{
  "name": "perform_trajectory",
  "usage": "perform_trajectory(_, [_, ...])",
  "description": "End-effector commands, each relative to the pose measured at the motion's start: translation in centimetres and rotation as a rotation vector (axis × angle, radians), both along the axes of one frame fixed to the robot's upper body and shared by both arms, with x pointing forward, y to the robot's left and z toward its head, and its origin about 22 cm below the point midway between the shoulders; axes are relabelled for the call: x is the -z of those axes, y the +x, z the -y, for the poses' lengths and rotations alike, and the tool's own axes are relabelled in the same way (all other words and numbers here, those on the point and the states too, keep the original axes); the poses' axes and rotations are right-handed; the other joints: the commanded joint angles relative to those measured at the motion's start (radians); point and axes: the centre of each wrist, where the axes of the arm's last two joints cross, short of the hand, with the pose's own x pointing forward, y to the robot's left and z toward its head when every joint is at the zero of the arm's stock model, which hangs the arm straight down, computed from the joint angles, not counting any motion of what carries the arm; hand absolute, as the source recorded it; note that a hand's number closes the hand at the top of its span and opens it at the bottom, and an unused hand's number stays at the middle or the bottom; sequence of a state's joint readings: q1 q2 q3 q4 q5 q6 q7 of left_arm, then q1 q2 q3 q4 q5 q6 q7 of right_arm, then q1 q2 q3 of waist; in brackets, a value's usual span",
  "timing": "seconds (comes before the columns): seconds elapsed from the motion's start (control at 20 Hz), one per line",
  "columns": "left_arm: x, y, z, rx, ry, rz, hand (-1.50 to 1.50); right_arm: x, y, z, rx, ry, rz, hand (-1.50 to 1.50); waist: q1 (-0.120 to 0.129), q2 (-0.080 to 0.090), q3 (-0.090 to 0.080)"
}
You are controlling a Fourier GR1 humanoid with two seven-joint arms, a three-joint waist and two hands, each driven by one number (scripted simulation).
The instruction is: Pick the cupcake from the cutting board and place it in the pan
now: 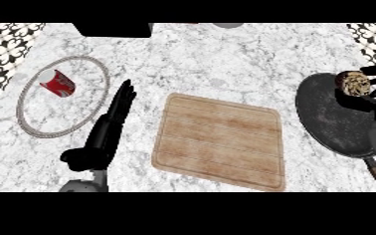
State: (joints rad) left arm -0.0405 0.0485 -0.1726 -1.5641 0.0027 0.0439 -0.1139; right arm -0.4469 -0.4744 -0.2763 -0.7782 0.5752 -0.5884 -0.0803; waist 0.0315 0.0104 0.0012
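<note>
Right hand (360,97) fingers curled round cupcake (355,82) over pan (334,119), left hand (110,124) fingers straight.

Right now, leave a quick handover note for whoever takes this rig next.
Left hand: open, fingers straight, resting on the counter left of the cutting board.
Right hand: at the right edge over the pan, shut on the cupcake.
Done: cupcake is off the board, which lies bare.
Left: lower the cupcake into the pan and let go.
Aside: a red can lies on the plate at far left.
</note>
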Motion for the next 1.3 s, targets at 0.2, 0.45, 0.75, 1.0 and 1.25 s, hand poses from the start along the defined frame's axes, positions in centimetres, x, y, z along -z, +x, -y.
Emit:
perform_trajectory(0.2, [-0.3,0.6,0.2,0.018,0.006,0.001,0.00,1.5,1.4,0.7,-0.193,0.235,-0.323,-1.50,0.017,0.008,0.003])
perform_trajectory(0.45, [-0.4,0.3,0.7,0.035,-0.015,-0.006,0.00,2.7,1.3,0.8,-0.209,0.244,-0.152,-1.50,0.019,0.011,0.005])
perform_trajectory(0.75, [0.6,-1.3,0.2,0.002,0.004,-0.008,0.00,0.4,2.2,1.9,-0.189,0.367,0.126,-1.50,0.000,0.000,0.002])
perform_trajectory(1.0, [-0.5,-0.4,-1.3,-0.040,0.002,-0.021,0.00,1.7,-1.5,5.6,-0.234,0.524,0.162,-1.50,-0.028,-0.008,0.000])
perform_trajectory(1.25, [0.3,-0.2,-1.7,-0.040,-0.007,-0.017,0.00,0.3,-5.6,10.7,-0.347,0.642,0.196,-1.50,-0.043,-0.012,-0.001])
